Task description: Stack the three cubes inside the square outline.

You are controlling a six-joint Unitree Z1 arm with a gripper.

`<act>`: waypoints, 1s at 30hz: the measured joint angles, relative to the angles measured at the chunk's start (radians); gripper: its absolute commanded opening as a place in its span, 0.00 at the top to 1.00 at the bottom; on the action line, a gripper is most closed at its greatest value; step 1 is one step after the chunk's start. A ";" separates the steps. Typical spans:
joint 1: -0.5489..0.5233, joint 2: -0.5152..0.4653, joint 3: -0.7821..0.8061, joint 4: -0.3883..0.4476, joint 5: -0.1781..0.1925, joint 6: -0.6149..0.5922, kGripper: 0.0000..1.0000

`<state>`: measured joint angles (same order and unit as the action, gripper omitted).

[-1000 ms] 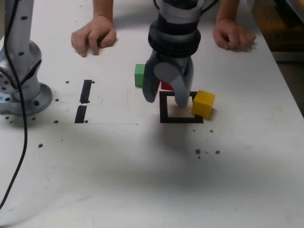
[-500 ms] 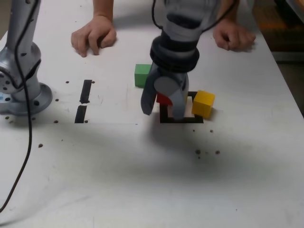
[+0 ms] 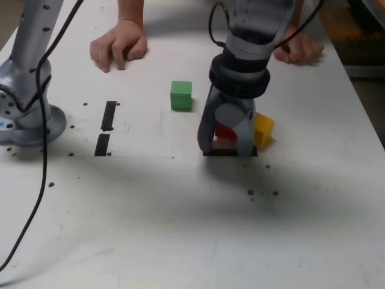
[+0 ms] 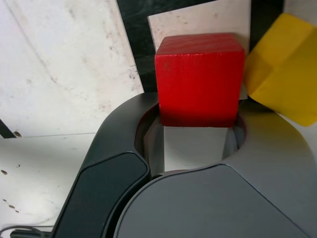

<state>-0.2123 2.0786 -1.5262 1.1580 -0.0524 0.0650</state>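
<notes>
gripper [image 3: 225,149]: clamped on red cube [image 4: 200,87], pretty much over the square [image 3: 230,152] | yellow cube [image 3: 263,130]: by the square's side nearest the table's [image 3: 138,223] right edge, exterior view | green cube [image 3: 181,96]: sitting farther from that edge

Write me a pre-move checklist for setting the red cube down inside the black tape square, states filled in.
1. Solid red cube between the jaws of the grey gripper: ok.
2. Red cube over the hollow black tape square: ok.
3. Square free of other cubes: not ok, the solid yellow cube overlaps its edge.
4. Solid green cube outside the square: ok.
5. Red cube's underside touching the table: cannot tell.
6. Person's hands away from the gripper: ok.
</notes>
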 measured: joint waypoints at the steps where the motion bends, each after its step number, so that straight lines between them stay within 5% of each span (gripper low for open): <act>1: 0.000 0.001 -0.003 -0.003 0.001 0.004 0.89; 16: 0.000 0.017 -0.042 -0.040 0.001 0.051 0.89; 30: 0.000 -0.080 0.059 -0.022 -0.003 -0.016 0.89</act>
<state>-0.2120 1.9986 -1.4667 1.1361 -0.0554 0.0489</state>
